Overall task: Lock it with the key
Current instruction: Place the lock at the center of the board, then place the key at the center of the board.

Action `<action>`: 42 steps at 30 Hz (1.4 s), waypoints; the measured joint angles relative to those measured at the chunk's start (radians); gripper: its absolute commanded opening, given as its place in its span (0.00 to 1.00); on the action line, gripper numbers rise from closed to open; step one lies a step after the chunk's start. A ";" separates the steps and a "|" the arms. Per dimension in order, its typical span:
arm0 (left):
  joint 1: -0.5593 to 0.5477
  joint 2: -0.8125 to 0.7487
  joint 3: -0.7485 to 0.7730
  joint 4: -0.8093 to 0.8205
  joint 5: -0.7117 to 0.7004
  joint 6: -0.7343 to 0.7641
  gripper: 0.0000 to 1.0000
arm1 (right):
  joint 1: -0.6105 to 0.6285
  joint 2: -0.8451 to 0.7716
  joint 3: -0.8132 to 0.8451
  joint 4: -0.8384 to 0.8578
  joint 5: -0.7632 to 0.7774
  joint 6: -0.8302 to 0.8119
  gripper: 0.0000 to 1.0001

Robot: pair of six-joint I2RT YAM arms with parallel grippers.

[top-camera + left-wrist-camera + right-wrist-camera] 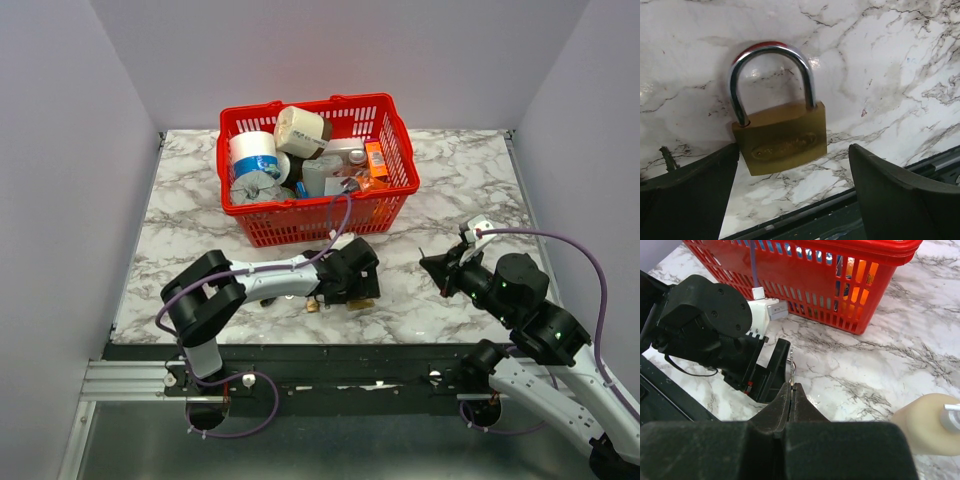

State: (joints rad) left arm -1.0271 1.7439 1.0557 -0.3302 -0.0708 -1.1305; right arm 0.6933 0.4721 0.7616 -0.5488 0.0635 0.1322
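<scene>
Although both arms are close to the work, we judge that the locking itself has hardly begun. The padlock lies flat on the marble bench, near its front edge and in front of the red basket, with its steel shackle pointing away from the left wrist camera. We cannot tell from these views whether the shackle is pressed home or only resting in the brass body.

Our left pincer is spread wide, one finger on each side of the lock's body. The left finger is just beside the lower corner, perhaps touching it. The right finger stands well apart from the lock. It has hold of nothing yet.

Our right pincer is fully closed, its tips pinched on a thin metal sliver that we take for the key, though it is too small to be sure. It hovers above the bench to the right of the left arm's wrist, apart from the lock and pointing toward it.

So the key seems to be in hand and the left arm is in place to steady the lock. We think several steps are left: closing the left fingers on the brass body, bringing the key to the keyway, seating it and turning it. No view shows the keyway, so we cannot say how well the key lines up with it.
</scene>
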 measured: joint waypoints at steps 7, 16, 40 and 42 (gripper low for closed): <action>-0.005 -0.056 -0.026 0.007 -0.006 0.042 0.99 | 0.000 0.000 -0.006 0.000 0.003 0.006 0.01; -0.051 -0.459 -0.053 0.098 -0.035 0.215 0.99 | 0.000 0.048 -0.040 -0.007 0.020 0.050 0.01; 0.504 -0.806 0.075 0.081 -0.056 0.555 0.99 | 0.000 0.463 -0.219 0.109 -0.103 0.520 0.01; 0.512 -0.822 0.068 0.082 -0.056 0.549 0.99 | 0.000 0.512 -0.238 0.154 -0.103 0.550 0.01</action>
State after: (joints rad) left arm -0.5156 0.9215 1.1240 -0.2485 -0.1272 -0.5819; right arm 0.6930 0.9844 0.5236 -0.3950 -0.0395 0.6819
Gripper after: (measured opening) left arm 0.987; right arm 0.013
